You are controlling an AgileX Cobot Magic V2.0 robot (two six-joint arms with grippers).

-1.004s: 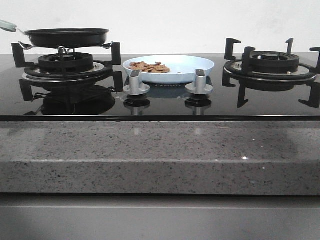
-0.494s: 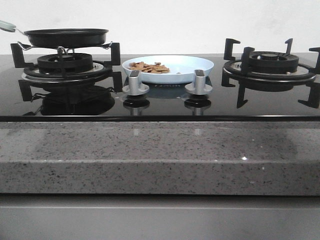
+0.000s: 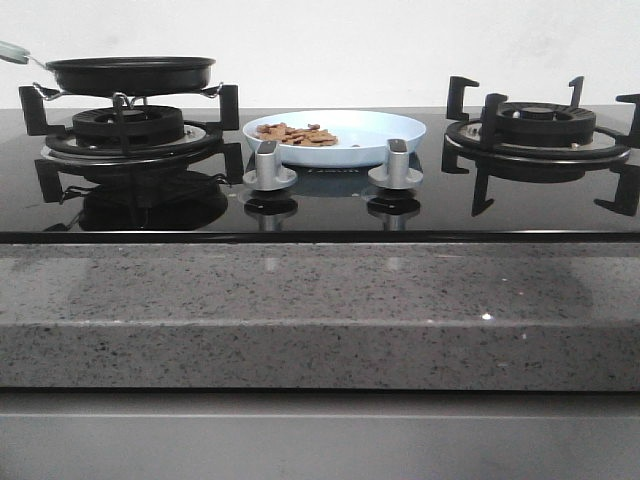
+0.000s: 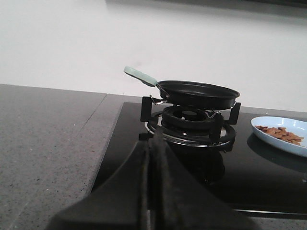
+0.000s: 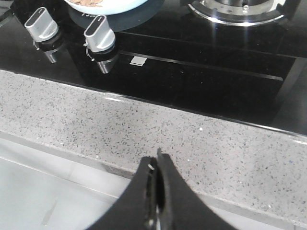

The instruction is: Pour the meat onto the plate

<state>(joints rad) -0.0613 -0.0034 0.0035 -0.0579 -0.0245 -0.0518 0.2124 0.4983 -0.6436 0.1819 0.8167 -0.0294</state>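
Observation:
The pale blue-white plate [image 3: 380,132] sits on the black glass hob between the two burners. The meat [image 3: 296,133], a heap of small orange-brown pieces, lies on its left part. Plate [image 4: 295,134] and meat [image 4: 279,133] also show in the left wrist view, and the plate's edge [image 5: 120,7] in the right wrist view. The black frying pan [image 3: 130,72] with a pale green handle stands on the left burner. My left gripper [image 4: 152,143] is shut and empty, low before the left burner. My right gripper [image 5: 157,160] is shut and empty above the counter's front edge. Neither gripper shows in the front view.
Two silver knobs [image 3: 269,165] [image 3: 395,163] stand in front of the plate. The right burner grate [image 3: 540,125] holds nothing. A speckled grey stone counter [image 3: 320,310] runs along the front and beside the hob on the left [image 4: 43,129].
The scene has drifted slightly left in the front view. The pan, plate and meat keep their places relative to each other.

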